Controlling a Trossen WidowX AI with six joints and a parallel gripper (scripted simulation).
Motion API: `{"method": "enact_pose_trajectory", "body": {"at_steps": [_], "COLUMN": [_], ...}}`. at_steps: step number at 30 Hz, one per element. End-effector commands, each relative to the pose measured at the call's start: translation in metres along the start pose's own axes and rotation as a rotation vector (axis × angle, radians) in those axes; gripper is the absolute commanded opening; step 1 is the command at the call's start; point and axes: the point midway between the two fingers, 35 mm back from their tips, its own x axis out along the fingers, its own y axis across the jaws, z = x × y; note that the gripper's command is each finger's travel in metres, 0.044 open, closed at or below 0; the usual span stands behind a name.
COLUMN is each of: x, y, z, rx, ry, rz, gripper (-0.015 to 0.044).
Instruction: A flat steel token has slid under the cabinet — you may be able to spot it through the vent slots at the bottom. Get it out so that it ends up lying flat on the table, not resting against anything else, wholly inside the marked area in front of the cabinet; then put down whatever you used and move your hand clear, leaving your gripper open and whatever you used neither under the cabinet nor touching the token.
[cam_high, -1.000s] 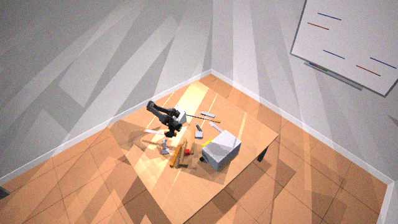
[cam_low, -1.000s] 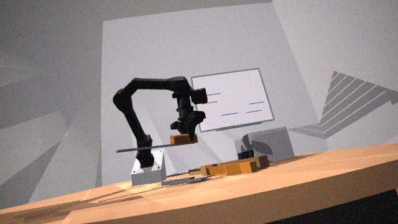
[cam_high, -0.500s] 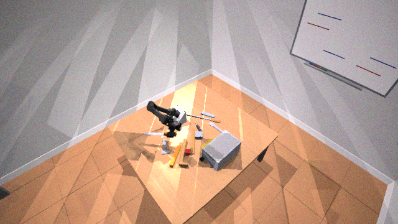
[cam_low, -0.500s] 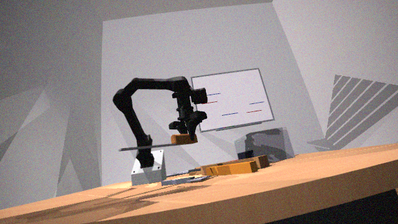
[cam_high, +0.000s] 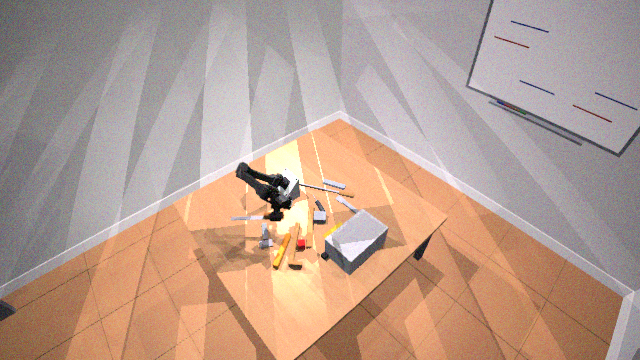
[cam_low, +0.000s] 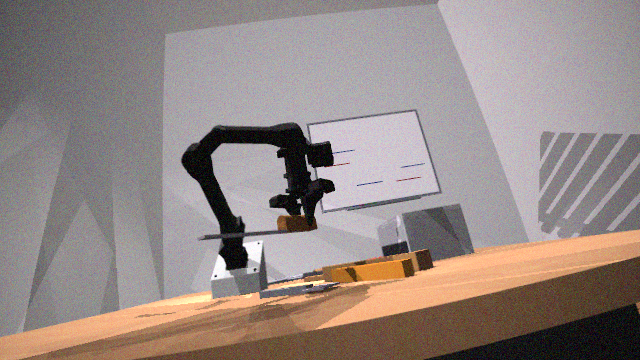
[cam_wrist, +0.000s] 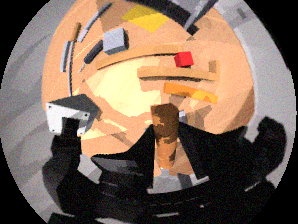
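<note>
Holding a long tool (cam_low: 260, 230) up in the air, the gripper (cam_low: 302, 214) is clamped tight on its brown wooden handle (cam_low: 296, 223). The thin grey blade sticks out to the left, well above the table (cam_low: 450, 300). It looks stiff and light, and best held by the thick handle. The steel token is hidden; it is likely under the grey cabinet (cam_low: 427, 231) on the right.
</note>
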Motion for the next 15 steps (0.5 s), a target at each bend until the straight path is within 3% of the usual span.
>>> {"method": "enact_pose_trajectory", "body": {"at_steps": [1, 15], "x": [-0.0005, -0.0005], "y": [-0.0003, -0.0002], "z": [-0.0005, -0.0003], "rx": [-0.034, -0.146], "ry": [0.004, 0.004], "rz": [-0.002, -0.001], "gripper": [0.0000, 0.0000]}}
